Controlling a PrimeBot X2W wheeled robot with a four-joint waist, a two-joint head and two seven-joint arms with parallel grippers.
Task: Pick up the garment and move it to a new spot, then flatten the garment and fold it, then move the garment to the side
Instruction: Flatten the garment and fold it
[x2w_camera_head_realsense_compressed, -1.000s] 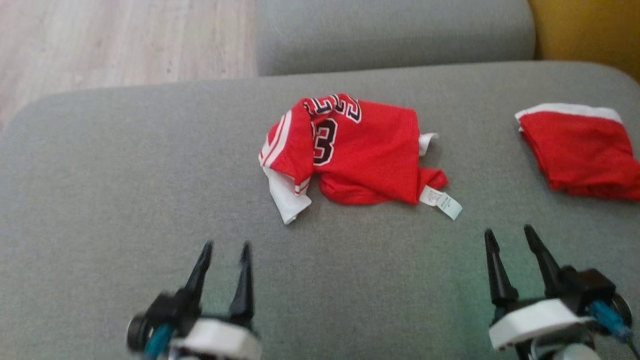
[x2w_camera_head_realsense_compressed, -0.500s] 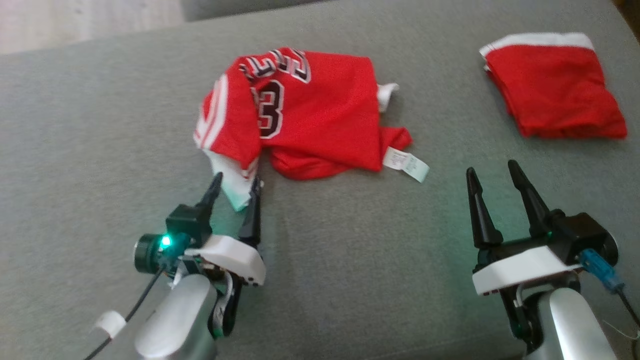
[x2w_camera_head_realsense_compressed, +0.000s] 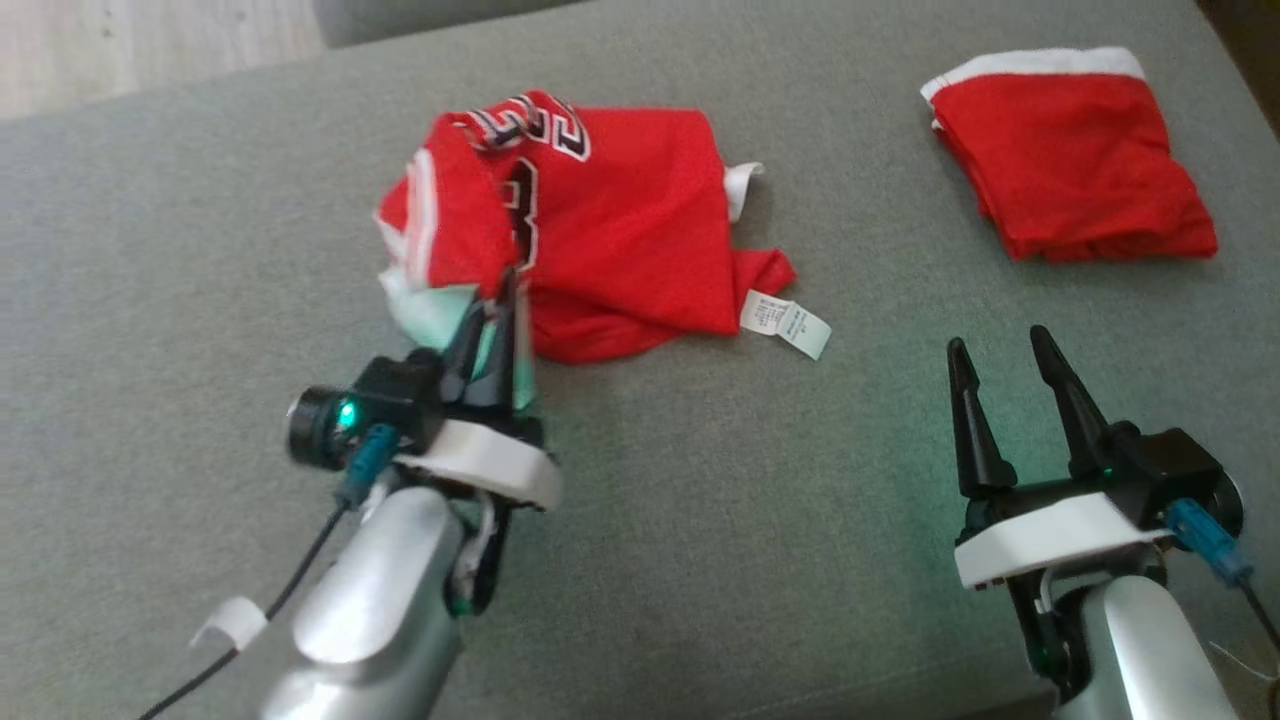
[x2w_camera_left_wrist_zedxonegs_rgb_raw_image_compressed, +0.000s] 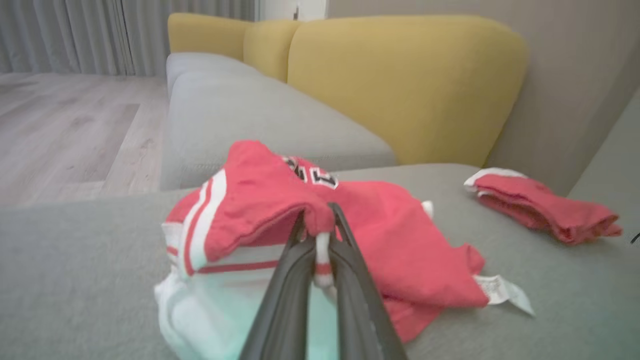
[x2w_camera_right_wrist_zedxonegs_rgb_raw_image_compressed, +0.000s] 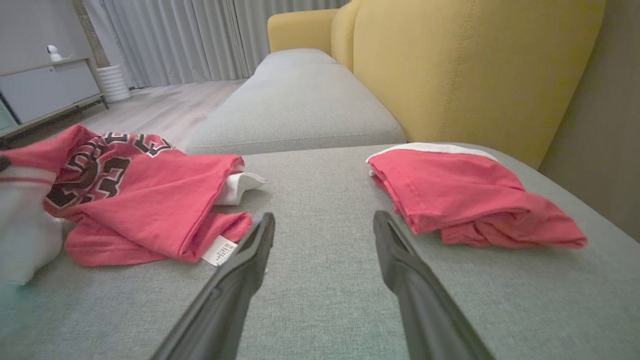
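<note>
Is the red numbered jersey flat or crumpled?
Crumpled: the red jersey with black numerals lies bunched on the grey cushion, one side folded over and pinched in the shut left gripper.

The black-and-white number and lettering on the crumpled red mesh jersey (x2w_camera_head_realsense_compressed: 620, 230) are folded over on themselves, so only bits read (a 3, maybe). Print on its small white care label (x2w_camera_head_realsense_compressed: 785, 322) is way too tiny to make out. The left gripper (x2w_camera_head_realsense_compressed: 497, 300) has its tips buried in a blurry fold of the jersey's striped edge.
</note>
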